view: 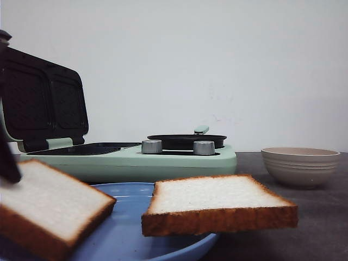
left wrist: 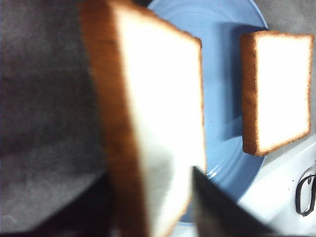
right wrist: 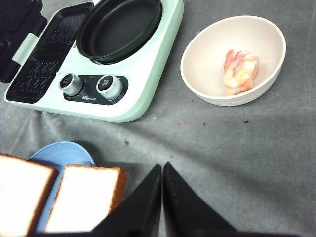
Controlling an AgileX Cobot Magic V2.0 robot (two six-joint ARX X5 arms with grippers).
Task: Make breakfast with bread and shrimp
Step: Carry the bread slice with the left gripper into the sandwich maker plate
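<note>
Left hand (left wrist: 148,207): clamped on one slice (left wrist: 148,113), a finger on each broad face, slice held on edge. In the front view this slice (view: 49,209) is tilted, near corner low, over the left rim of the blue plate (view: 125,228). I cannot tell whether its low corner touches the plate.

Second slice (view: 217,204): lying flat on the plate's right side, overhanging the rim toward the bowl (view: 300,166).

Right hand (right wrist: 162,197): fingers together, nothing between them, hovering over bare worktop (right wrist: 237,158) just beside the flat slice (right wrist: 84,197).

Shrimp (right wrist: 239,71): in the bowl, well apart from the bread, on the right hand's side.

Relation that matters: the grill tray (view: 81,148) of the green cooker (view: 136,163) lies beyond the plate, away from me and a little left, lid (view: 43,98) standing open at its left side. My held slice sits on that same side, so the left arm is the nearer one for it. The tray's long axis runs front to back in the right wrist view (right wrist: 47,64).

Judgement: next I need to carry the slice forward over the cooker's front edge and bring it from tilted to flat before letting go. Risk: a corner catching on the cooker's rim.
</note>
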